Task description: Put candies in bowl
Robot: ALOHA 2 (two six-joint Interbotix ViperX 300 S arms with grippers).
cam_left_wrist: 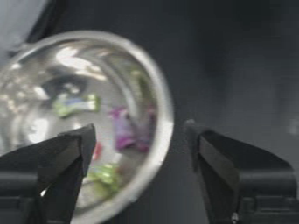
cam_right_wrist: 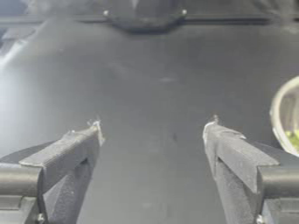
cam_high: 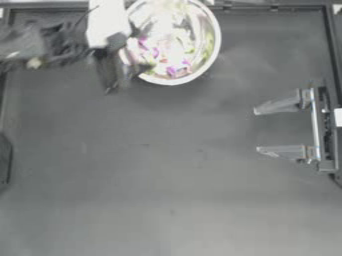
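Observation:
The shiny metal bowl (cam_high: 211, 46) stands at the table's far middle. Several candies lie inside it: pink-purple ones (cam_high: 176, 69), a yellow-green one (cam_left_wrist: 76, 105), another yellow-green (cam_left_wrist: 105, 175), a pink-purple one (cam_left_wrist: 124, 133) and a bit of red (cam_left_wrist: 97, 151). My left gripper (cam_high: 119, 47) hovers at the bowl's left rim (cam_left_wrist: 161, 131), open and empty, one jaw over the inside and the other outside. At the table's right side, far from the bowl, my right gripper (cam_high: 257, 129) stands wide open and empty; its wrist view catches the bowl's rim (cam_right_wrist: 279, 117).
The left arm (cam_high: 105, 24) reaches in along the far left. A raised border (cam_high: 267, 7) runs along the table's far edge, with a dark fixture (cam_right_wrist: 143, 19) on it. Bare dark tabletop (cam_high: 153, 165) fills the middle and near side.

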